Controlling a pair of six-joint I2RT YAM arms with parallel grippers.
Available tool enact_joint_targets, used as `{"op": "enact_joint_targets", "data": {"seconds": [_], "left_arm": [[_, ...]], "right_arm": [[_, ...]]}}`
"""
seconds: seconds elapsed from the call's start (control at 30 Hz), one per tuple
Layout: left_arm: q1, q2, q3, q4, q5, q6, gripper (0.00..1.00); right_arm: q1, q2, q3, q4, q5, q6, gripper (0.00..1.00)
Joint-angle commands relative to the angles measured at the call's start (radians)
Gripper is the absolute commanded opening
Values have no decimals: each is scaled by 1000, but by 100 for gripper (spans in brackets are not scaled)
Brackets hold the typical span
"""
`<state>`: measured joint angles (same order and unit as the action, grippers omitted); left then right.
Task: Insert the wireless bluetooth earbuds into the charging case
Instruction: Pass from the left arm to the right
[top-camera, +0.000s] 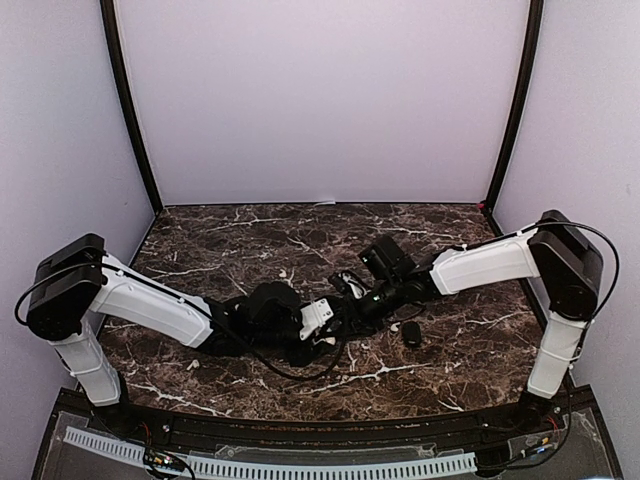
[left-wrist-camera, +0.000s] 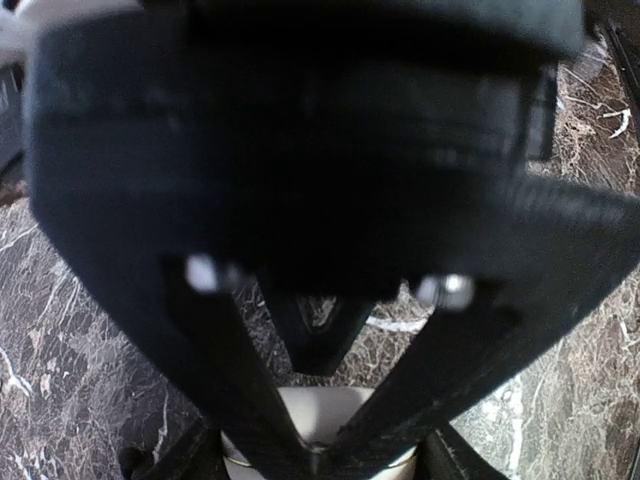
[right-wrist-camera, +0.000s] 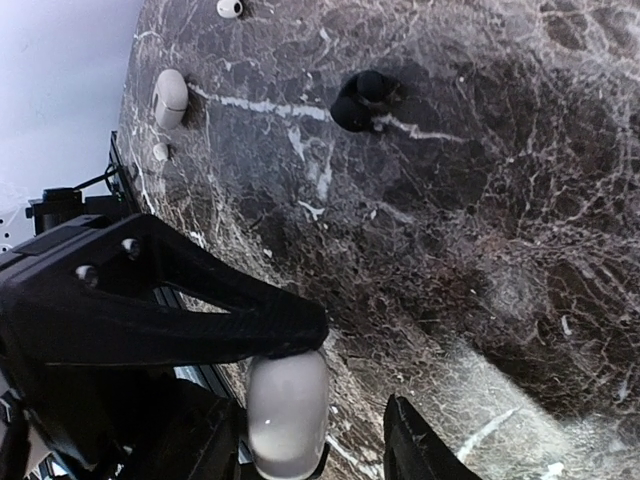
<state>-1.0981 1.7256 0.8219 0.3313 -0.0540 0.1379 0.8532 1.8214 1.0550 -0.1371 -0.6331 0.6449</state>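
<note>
Centrally, over the dark marble table (top-camera: 200, 240), the left claw (left-wrist-camera: 316, 452) grips a white case (left-wrist-camera: 322, 415) with its fingers set narrow; the case is smooth and pebble-like, and what it holds is hidden. The right claw (right-wrist-camera: 355, 375) stands partly wide around that same case, one finger touching its rounded side, the other apart from it. In the right wrist view a small white piece (right-wrist-camera: 160, 152) lies just beside a second white case (right-wrist-camera: 170, 97), shut, its long axis running up the view. At the top edge lies a white earbud (right-wrist-camera: 229, 8), tiny and rounded with a dark spot; its stem and heading cannot be told. Well apart to the right sits a black case (right-wrist-camera: 360, 100), seen as two rounded lumps touching
</note>
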Motion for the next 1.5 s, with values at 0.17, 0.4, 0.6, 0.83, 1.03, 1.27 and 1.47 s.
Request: {"op": "enact_joint_targets", "data": {"seconds": [0.17, 0.4, 0.6, 0.83, 1.03, 1.27, 1.47], "left_arm": [[-11, 1, 2, 40, -7, -8, 53], [-13, 3, -3, 52, -10, -6, 56], [-14, 5, -7, 62, -14, -5, 58], [-14, 4, -14, 69, -1, -9, 64], [-14, -1, -23, 80, 18, -29, 77], [-7, -72, -67, 85, 98, -80, 95], [112, -206, -142, 89, 325, -161, 95]], "right_arm": [[25, 35, 5, 55, -39, -11, 46], [28, 42, 1, 72, -53, -5, 39], [27, 50, 9, 68, -58, -11, 27], [28, 49, 14, 58, -41, -20, 17], [28, 44, 17, 44, -16, -34, 14], [21, 35, 45, -59, 72, -130, 14], [21, -19, 38, -114, 134, -287, 13]]}}
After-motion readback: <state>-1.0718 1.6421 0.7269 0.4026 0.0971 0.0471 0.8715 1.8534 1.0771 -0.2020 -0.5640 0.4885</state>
